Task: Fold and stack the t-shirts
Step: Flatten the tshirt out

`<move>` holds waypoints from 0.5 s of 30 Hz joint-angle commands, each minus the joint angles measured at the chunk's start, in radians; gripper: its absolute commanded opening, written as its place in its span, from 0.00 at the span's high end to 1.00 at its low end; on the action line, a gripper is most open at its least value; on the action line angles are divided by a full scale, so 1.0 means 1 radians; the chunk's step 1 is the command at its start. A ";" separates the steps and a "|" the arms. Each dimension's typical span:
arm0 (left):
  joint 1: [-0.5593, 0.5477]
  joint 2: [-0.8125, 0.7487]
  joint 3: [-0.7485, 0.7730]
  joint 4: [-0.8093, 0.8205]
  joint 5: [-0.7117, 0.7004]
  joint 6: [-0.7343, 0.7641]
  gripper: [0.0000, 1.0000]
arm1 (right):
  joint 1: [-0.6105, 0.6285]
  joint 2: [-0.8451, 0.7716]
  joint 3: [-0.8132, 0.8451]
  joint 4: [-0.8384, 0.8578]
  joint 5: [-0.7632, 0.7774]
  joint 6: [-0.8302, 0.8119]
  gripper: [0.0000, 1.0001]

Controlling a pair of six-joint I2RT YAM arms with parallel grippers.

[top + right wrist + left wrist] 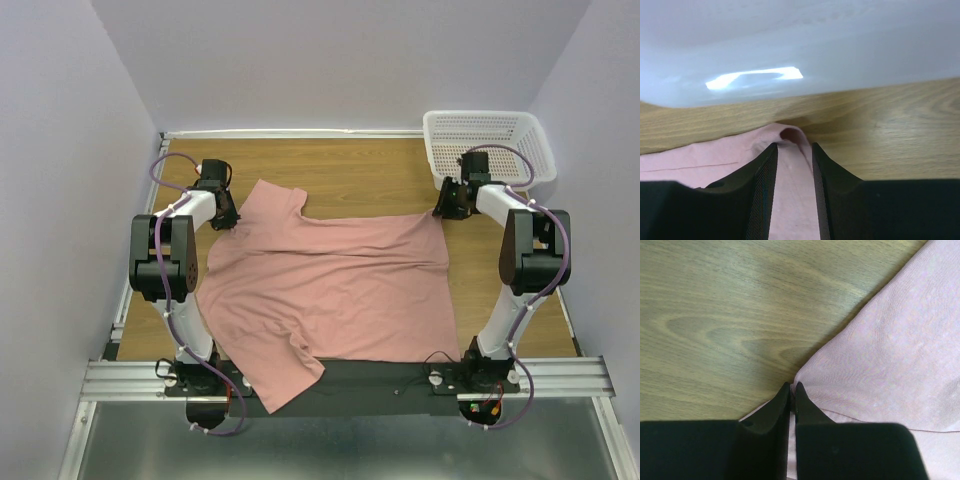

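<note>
A dusty pink t-shirt [330, 290] lies spread flat on the wooden table [360, 165], its near left part hanging over the front edge. My left gripper [226, 214] is at the shirt's far left corner beside the sleeve. In the left wrist view that gripper [792, 385] is shut on the t-shirt [890, 350], with a thin strip of cloth pinched between the tips. My right gripper [446, 206] is at the far right corner. In the right wrist view it [792, 145] is part open around a raised arch of the t-shirt [700, 155], and the fold bulges out past the tips.
A white mesh basket [490, 145] stands at the back right corner, close behind the right gripper. Pale walls enclose the table on three sides. A metal rail [350, 378] with both arm bases runs along the near edge.
</note>
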 commanded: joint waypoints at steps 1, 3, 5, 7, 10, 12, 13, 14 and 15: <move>0.004 0.020 -0.017 -0.002 -0.022 -0.007 0.93 | -0.024 0.016 0.041 0.025 -0.055 -0.030 0.59; 0.004 0.019 -0.016 0.000 -0.022 -0.008 0.93 | -0.027 0.021 0.047 0.031 -0.076 -0.041 0.59; 0.005 0.019 -0.014 0.000 -0.024 -0.007 0.93 | -0.029 0.024 0.049 0.037 -0.100 -0.049 0.59; 0.007 0.019 -0.013 -0.003 -0.026 -0.010 0.93 | -0.033 0.030 0.053 0.042 -0.135 -0.056 0.59; 0.008 0.019 -0.009 -0.003 -0.024 -0.011 0.93 | -0.036 0.036 0.058 0.046 -0.182 -0.059 0.59; 0.008 0.019 -0.009 -0.003 -0.022 -0.013 0.93 | -0.038 0.044 0.061 0.046 -0.193 -0.059 0.59; 0.008 0.019 -0.011 -0.002 -0.022 -0.011 0.93 | -0.039 0.046 0.059 0.046 -0.193 -0.058 0.59; 0.008 0.019 -0.011 -0.002 -0.024 -0.013 0.93 | -0.039 0.047 0.058 0.046 -0.196 -0.056 0.59; 0.010 0.019 -0.011 -0.003 -0.024 -0.011 0.93 | -0.042 0.047 0.055 0.046 -0.192 -0.055 0.59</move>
